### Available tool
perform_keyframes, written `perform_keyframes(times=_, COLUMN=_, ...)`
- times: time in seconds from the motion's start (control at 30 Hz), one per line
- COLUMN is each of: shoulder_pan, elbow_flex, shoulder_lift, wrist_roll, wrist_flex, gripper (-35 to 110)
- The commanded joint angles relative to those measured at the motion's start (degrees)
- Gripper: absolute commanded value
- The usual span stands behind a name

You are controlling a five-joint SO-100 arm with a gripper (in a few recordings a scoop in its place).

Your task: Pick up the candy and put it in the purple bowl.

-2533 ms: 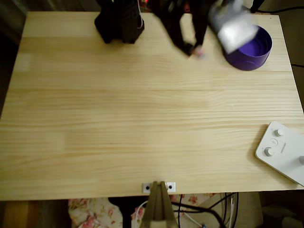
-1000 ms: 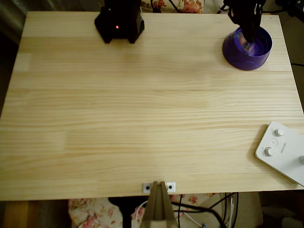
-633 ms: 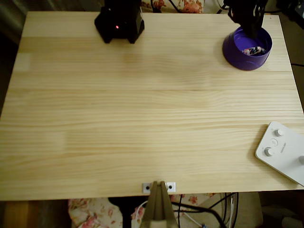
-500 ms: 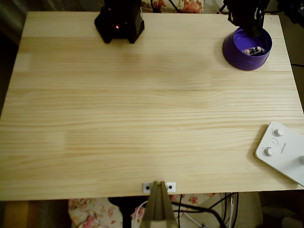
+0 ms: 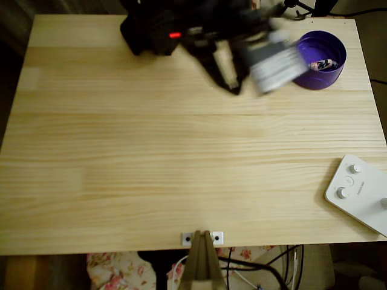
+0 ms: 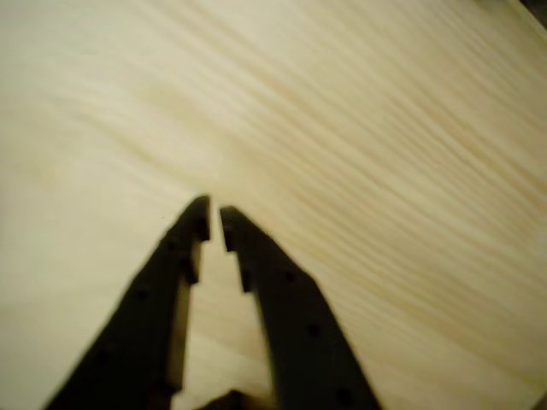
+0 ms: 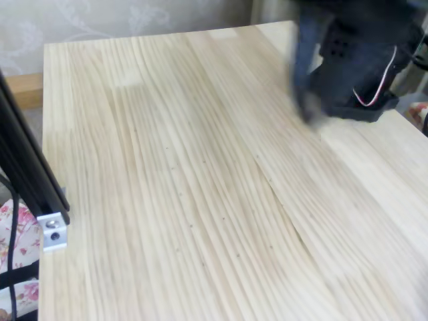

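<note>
Purple bowl [image 5: 321,60]: stood at the far right of the pale pine table [image 5: 181,181] in the overhead view, upright, not touched by the arm.

Candy [image 5: 320,64]: lay inside the bowl, against its lighter floor; wrapper markings just legible.

Gripper [image 6: 214,224]: black, two fingers drawn almost together with a thin gap between the tips, nothing between them in the wrist view; bare wood beneath. In the overhead view it was heavily blurred [image 5: 233,84], placed left of the bowl and near the arm's dark base [image 5: 151,30].

White box with knobs [image 5: 358,192]: lower right corner, well apart from everything else.

Condition: the task read as done, the candy resting where it belonged.

Risks, as judged: the blur suggested a fast sweep well above the table; a low pass could scrape the fingertips on the wood. The grey wrist block [image 5: 275,60] appeared just beside the bowl's rim, so a careless swing could knock the light bowl and tip the candy out.
</note>
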Motion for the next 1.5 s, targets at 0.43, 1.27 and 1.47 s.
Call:
perform_keyframes(times=0.43, shoulder_pan=34.72, elbow_flex=33.40, shoulder_lift=38.41, wrist_roll=3.43, wrist_flex=2.29, gripper=-1)
perform_keyframes(times=1.27, shoulder_pan=35.77, elbow_flex=46.58, shoulder_lift=46.58, wrist_roll=4.75, wrist_flex=3.60, gripper=-1)
perform_keyframes(times=1.47, shoulder_pan=35.77, elbow_flex=46.58, shoulder_lift=46.58, wrist_roll=4.75, wrist_flex=3.60, gripper=-1)
